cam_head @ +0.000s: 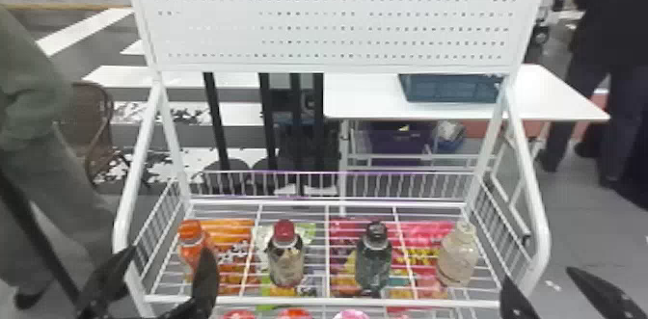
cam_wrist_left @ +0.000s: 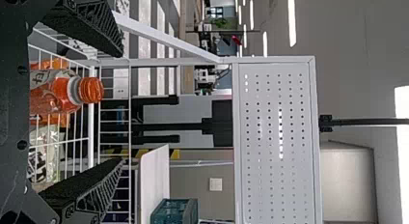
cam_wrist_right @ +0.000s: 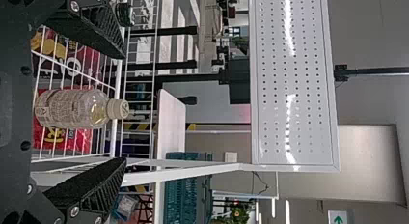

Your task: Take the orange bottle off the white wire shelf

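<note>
The orange bottle (cam_head: 191,245) stands upright at the left end of the white wire shelf (cam_head: 328,299). My left gripper (cam_head: 161,270) is open at the shelf's front left, one finger overlapping the bottle's lower part in the head view. In the left wrist view the orange bottle (cam_wrist_left: 65,92) lies between the spread fingers of my left gripper (cam_wrist_left: 120,108), touched by neither as far as I can see. At the shelf's front right corner is my right gripper (cam_head: 545,284), open and holding nothing; in the right wrist view, a clear bottle stands between the fingers of my right gripper (cam_wrist_right: 125,108).
Right of the orange bottle stand a red-capped bottle (cam_head: 285,255), a black-capped bottle (cam_head: 373,258) and a clear, pale-capped bottle (cam_head: 458,255). Wire rails and slanted side posts (cam_head: 523,168) frame the shelf. Colourful packs (cam_head: 236,265) show below its wires.
</note>
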`<action>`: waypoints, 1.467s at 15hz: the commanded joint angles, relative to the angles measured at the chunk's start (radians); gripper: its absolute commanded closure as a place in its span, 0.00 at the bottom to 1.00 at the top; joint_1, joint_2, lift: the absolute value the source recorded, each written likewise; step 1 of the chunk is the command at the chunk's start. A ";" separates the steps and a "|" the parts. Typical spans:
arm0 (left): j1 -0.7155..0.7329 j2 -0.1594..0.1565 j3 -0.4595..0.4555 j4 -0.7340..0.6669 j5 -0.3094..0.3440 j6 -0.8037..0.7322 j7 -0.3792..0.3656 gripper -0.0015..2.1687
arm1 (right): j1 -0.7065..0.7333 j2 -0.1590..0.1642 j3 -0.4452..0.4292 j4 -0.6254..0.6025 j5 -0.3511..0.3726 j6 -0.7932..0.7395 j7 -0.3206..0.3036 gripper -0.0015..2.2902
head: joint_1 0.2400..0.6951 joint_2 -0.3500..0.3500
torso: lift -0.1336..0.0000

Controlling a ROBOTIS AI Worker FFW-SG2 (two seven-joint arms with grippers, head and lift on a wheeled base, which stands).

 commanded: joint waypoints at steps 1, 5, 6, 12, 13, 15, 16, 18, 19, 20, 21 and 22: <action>0.000 0.000 0.001 0.000 -0.002 -0.001 0.000 0.06 | 0.000 0.000 0.000 0.000 0.004 0.000 0.000 0.06 | 0.57 0.50 | 1.00; -0.005 0.002 -0.002 0.002 -0.006 -0.001 0.000 0.06 | 0.000 0.002 0.000 0.000 0.004 0.000 0.000 0.06 | 0.57 0.50 | 1.00; -0.006 0.002 -0.004 0.002 -0.005 -0.001 0.000 0.06 | 0.000 0.002 0.000 0.000 0.004 0.000 0.000 0.06 | 0.57 0.50 | 1.00; -0.020 0.000 -0.010 0.031 -0.006 -0.001 0.000 0.06 | -0.002 0.002 0.003 0.000 0.003 0.000 0.000 0.06 | 0.57 0.50 | 1.00; -0.026 0.000 -0.017 0.056 -0.008 -0.001 0.000 0.06 | -0.002 0.003 0.003 0.000 0.004 0.000 0.000 0.06 | 0.57 0.50 | 1.00; -0.049 -0.002 -0.036 0.125 -0.009 -0.044 0.004 0.06 | -0.002 0.003 0.005 0.000 0.004 0.000 0.000 0.06 | 0.57 0.50 | 1.00; -0.069 -0.003 -0.047 0.177 -0.009 -0.081 0.012 0.06 | -0.002 0.003 0.006 0.000 0.004 0.000 0.000 0.06 | 0.57 0.50 | 1.00; -0.112 -0.006 -0.059 0.280 0.008 -0.099 0.012 0.06 | 0.001 0.005 0.008 -0.002 0.004 0.000 0.000 0.06 | 0.57 0.50 | 1.00; -0.136 -0.009 -0.062 0.339 0.012 -0.127 0.012 0.06 | 0.001 0.005 0.009 -0.002 0.006 -0.003 0.000 0.06 | 0.57 0.50 | 1.00; -0.159 -0.015 -0.064 0.396 0.024 -0.170 0.014 0.06 | 0.003 0.005 0.011 -0.008 0.007 -0.003 0.000 0.06 | 0.57 0.50 | 1.00; -0.178 -0.020 -0.065 0.441 0.032 -0.200 0.012 0.06 | 0.005 0.006 0.011 -0.008 0.009 -0.003 0.000 0.06 | 0.57 0.50 | 1.00; -0.205 -0.021 -0.068 0.497 0.044 -0.225 0.012 0.06 | 0.006 0.006 0.011 -0.008 0.009 -0.003 0.000 0.06 | 0.57 0.50 | 1.00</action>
